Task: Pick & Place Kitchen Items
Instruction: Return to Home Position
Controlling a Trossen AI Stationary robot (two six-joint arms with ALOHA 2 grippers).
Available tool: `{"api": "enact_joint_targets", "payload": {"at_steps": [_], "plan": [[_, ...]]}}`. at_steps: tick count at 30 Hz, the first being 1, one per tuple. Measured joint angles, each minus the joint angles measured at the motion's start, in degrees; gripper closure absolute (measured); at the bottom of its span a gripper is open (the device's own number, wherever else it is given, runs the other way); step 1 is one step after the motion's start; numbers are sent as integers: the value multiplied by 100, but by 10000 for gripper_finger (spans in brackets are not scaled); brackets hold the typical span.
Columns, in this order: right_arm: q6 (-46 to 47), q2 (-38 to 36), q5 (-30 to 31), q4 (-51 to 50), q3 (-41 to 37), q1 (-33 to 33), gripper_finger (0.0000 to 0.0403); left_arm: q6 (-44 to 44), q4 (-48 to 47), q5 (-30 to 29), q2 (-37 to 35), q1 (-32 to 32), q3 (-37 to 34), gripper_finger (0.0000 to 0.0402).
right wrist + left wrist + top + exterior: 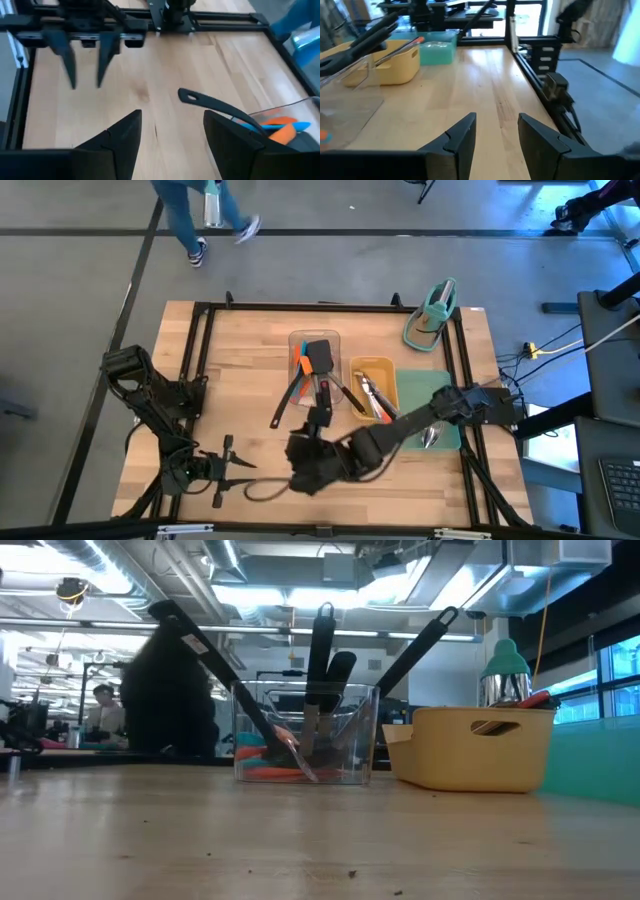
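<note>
The kitchen items stand and lie in two trays. A clear tray [315, 365] [306, 735] holds black slotted turners [319, 356], an orange spatula [278, 131] and a blue one [272, 125]. One black handle [210, 104] sticks out over the tray's rim toward the near left. A yellow tray [375, 388] [470, 747] holds tongs [372, 395]. My right gripper [170, 131] [298, 465] hangs open over the near middle of the table, above bare wood, close to that handle. My left gripper [496, 131] [240, 472] [86, 67] stands open and low at the near left, nothing between its fingers.
A teal tray [432, 412] with a steel spoon lies right of the yellow tray. A teal stand [432, 315] is at the far right corner. Black frame rails [205, 360] run along the table's sides. A person walks beyond the far edge [195, 220]. Bare wood [250, 380] lies left of the clear tray.
</note>
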Motion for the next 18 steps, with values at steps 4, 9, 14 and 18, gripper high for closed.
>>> {"api": "enact_joint_targets", "payload": {"at_steps": [4,9,14,18], "plan": [[34,1,379,-312,0,236,186,-234,7,27,0,150,0,261],[503,8,727,-699,-201,422,186,-237,5,337,0,269,0,261],[1152,5,1018,-1039,-526,533,186,-239,5,412,0,297,0,261],[1807,7,1513,-1283,-826,636,186,-242,5,407,0,297,0,261]]}}
